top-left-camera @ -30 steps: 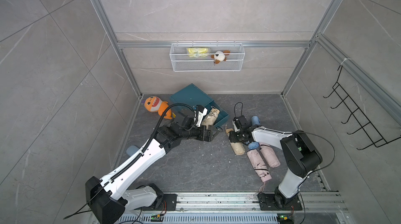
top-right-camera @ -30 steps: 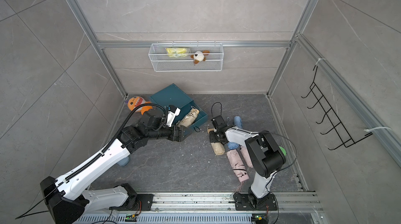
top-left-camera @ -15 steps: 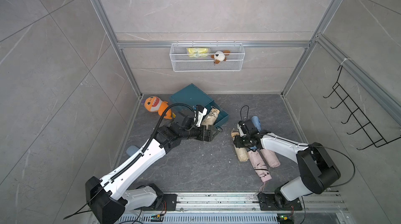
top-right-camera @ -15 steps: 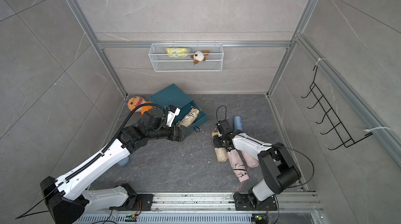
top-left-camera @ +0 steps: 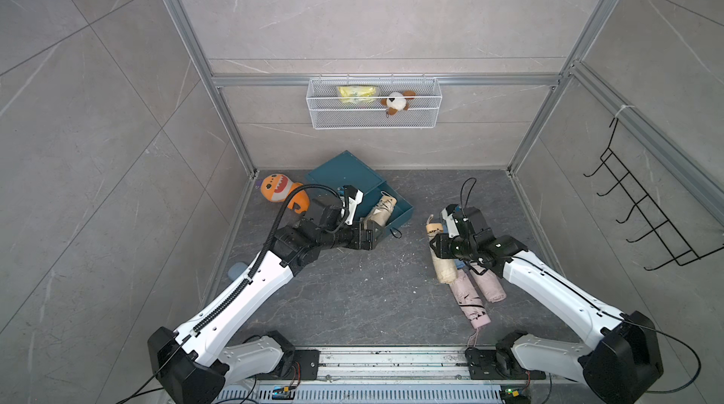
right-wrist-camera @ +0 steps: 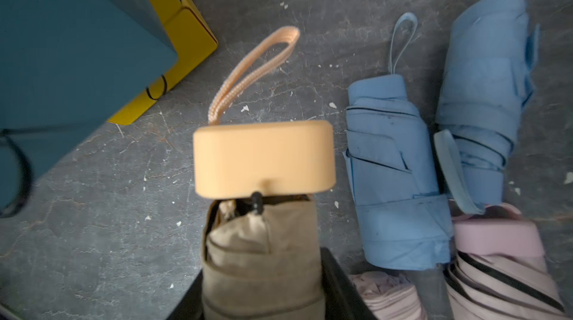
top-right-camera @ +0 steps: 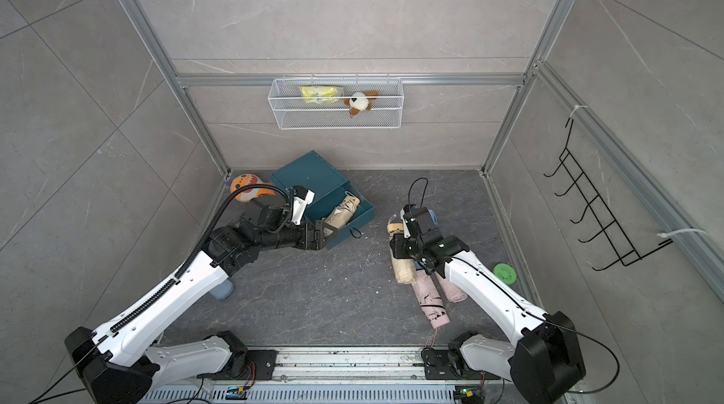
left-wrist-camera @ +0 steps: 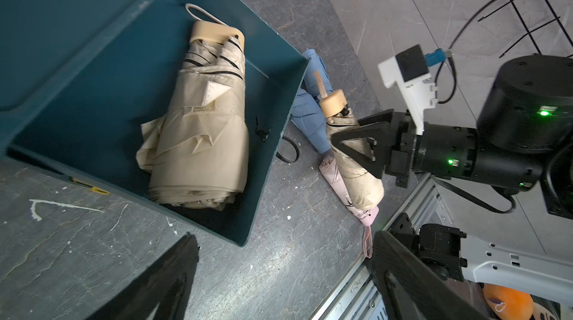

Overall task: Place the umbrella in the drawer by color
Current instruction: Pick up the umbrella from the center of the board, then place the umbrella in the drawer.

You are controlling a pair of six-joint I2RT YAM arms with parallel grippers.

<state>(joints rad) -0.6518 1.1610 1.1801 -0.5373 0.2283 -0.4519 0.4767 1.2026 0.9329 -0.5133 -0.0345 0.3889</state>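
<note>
Grey stone-look walls close in a dark, scuffed worktop, and the teal drawer [top-left-camera: 400,213] stands open toward the back with one beige umbrella [left-wrist-camera: 204,123] already lying in it. My right pincer [top-left-camera: 438,246] is closed partway around a second beige umbrella [top-left-camera: 442,271], well to the right of the drawer, gripping its folded cloth just below the handle cap. My left pincer [top-left-camera: 374,234] is spread wide and holds nothing, hovering at the drawer's front corner. The held umbrella's long axis runs from the handle, the end nearer the drawer with its wrist loop trailing that way, to the tip end pointing away toward my base rail. The handle end looks raised, but I cannot tell whether the tip end is clear of the pink umbrellas [top-left-camera: 470,296] farther from the drawer. To do this well, I judge I should lift until the whole length is free, carry it over the drawer's near wall, and turn my wrist so it lines up with the umbrella inside. The grip is near one end, so it may droop.
</note>
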